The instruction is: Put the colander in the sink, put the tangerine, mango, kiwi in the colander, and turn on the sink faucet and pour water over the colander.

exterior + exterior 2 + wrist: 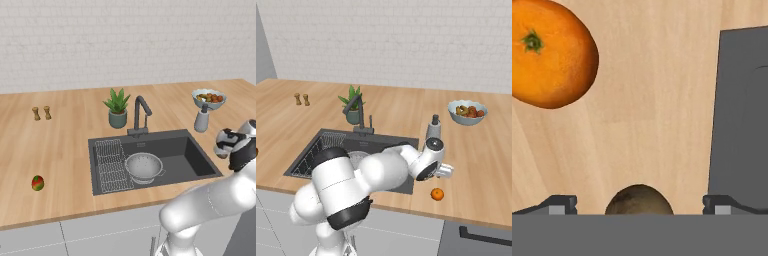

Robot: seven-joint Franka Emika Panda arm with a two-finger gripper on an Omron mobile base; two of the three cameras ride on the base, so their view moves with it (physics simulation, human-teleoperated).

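Pale wood worktop runs under a white brick wall, and set into it is the large dark grey rectangular sink, where the small silvery perforated metal colander already sits on the basin floor beside the wire grid rack, below the tall dark grey angular faucet; no water runs. Off the sink's right edge, near the worktop's front edge, the two-finger gripper hangs low over the wood, and in the hand view its two dark fingertips stand wide apart with nothing clamped between them. The small dull brown oval kiwi lies squarely between those tips at the bottom of that view, only its top showing, so I cannot tell which way its long axis runs; to my judgement the coming move is a straight descent and a close on it, with little sideways correction. The small round bright orange tangerine lies on the wood well ahead and off to one side of the jaw line, away from the sink edge, clear of the closing path. The small egg-shaped red and green mango rests far off, towards the worktop's front left, well apart from the sink.
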